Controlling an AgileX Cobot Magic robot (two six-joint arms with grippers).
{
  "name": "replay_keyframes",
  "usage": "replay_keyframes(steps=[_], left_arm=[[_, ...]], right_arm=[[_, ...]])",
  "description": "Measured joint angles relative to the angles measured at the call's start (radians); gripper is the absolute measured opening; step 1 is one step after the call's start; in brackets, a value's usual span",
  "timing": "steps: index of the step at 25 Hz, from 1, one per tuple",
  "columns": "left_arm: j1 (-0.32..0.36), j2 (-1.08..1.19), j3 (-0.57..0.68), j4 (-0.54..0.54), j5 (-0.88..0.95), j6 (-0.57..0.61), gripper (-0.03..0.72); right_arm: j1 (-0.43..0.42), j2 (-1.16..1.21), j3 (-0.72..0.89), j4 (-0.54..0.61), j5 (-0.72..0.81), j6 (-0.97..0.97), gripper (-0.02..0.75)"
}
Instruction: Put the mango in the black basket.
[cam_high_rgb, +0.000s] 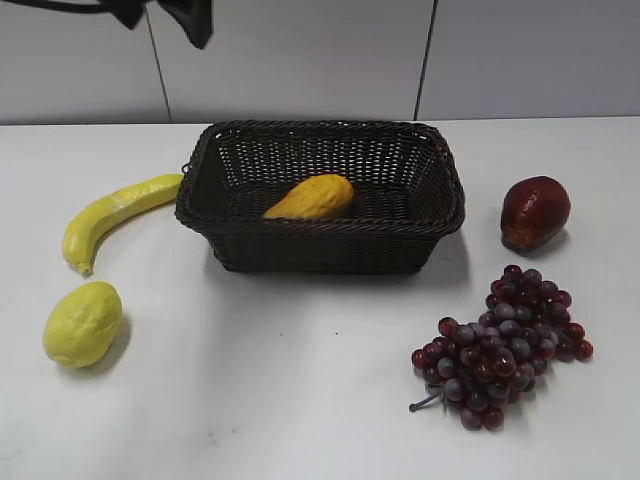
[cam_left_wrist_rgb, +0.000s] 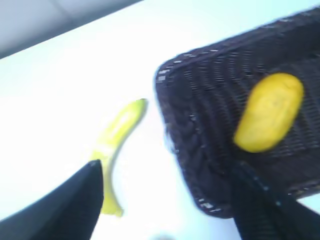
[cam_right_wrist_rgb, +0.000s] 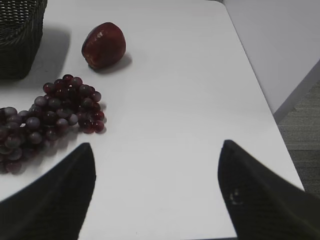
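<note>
The orange-yellow mango (cam_high_rgb: 310, 198) lies inside the black basket (cam_high_rgb: 320, 232), near its middle. In the left wrist view the mango (cam_left_wrist_rgb: 270, 112) rests on the woven floor of the basket (cam_left_wrist_rgb: 185, 130). My left gripper (cam_left_wrist_rgb: 167, 170) is open and empty, high above the basket's left end; in the exterior view it shows only as a dark shape at the top left (cam_high_rgb: 190, 18). My right gripper (cam_right_wrist_rgb: 156, 150) is open and empty over bare table at the right, out of the exterior view.
A yellow banana (cam_high_rgb: 112, 214) and a pale lemon-like fruit (cam_high_rgb: 83, 322) lie left of the basket. A dark red fruit (cam_high_rgb: 534, 211) and a bunch of purple grapes (cam_high_rgb: 500, 345) lie to the right. The table's right edge (cam_right_wrist_rgb: 260, 95) is close.
</note>
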Motion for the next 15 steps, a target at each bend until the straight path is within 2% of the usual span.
replay_keyframes(steps=[3,5,10,15], left_arm=[[0.077,-0.054,0.062,0.0,0.002,-0.016,0.577],[0.124,-0.102,0.146,0.001,0.004,-0.018,0.577],[0.227,-0.275,0.439,0.006,0.007,-0.02,0.575],[0.326,-0.541,0.771,0.012,0.009,-0.028,0.559]], right_arm=[[0.0,0.0,0.0,0.0,0.0,0.0,0.587],[0.0,0.0,0.0,0.0,0.0,0.0,0.587],[0.0,0.0,0.0,0.0,0.0,0.0,0.587],[0.0,0.0,0.0,0.0,0.0,0.0,0.587]])
